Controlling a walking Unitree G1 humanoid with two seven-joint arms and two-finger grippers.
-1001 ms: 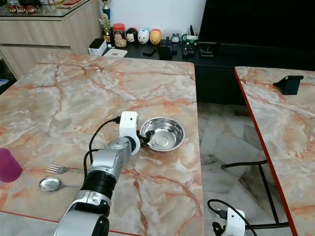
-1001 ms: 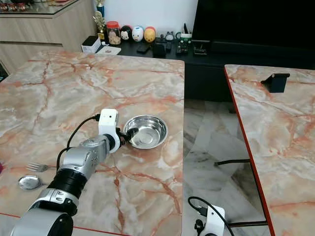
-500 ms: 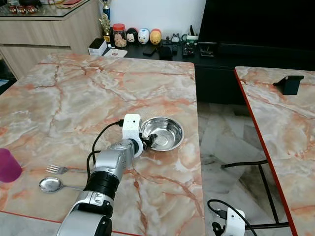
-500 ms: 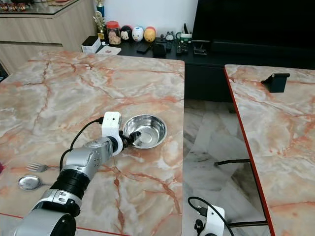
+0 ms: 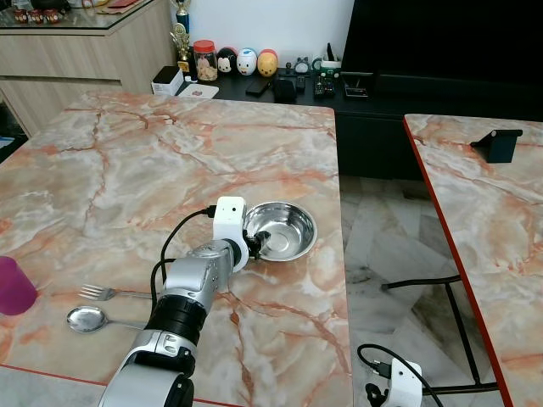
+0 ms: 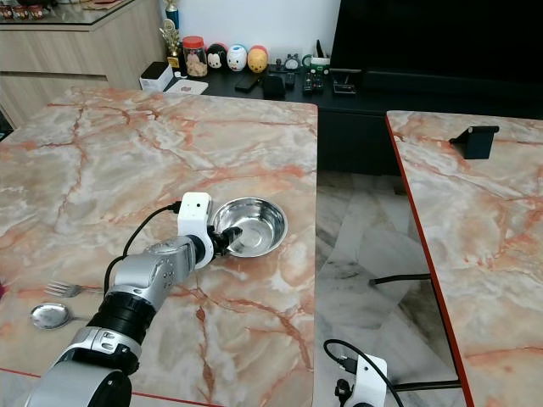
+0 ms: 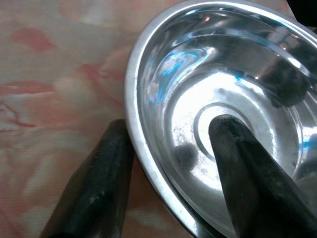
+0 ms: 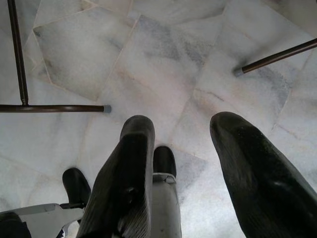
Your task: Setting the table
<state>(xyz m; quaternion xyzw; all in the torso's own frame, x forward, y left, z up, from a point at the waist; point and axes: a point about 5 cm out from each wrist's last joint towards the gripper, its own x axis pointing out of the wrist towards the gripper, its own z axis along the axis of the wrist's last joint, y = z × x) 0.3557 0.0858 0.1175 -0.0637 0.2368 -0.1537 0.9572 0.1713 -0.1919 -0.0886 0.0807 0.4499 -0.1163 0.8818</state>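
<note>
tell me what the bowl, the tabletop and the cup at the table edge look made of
Bowl: polished metal, likely stainless steel, with mirror-like reflections; the left tool straddles its rim. Tabletop: glossy marble or marble-look stone, cream with orange veins. Cup: probably plastic, matte magenta, opaque.

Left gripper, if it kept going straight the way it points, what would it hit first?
The steel bowl: the left gripper already straddles its near rim, one finger inside, one outside. Going on, the inner finger would probably meet the bowl's bottom.
</note>
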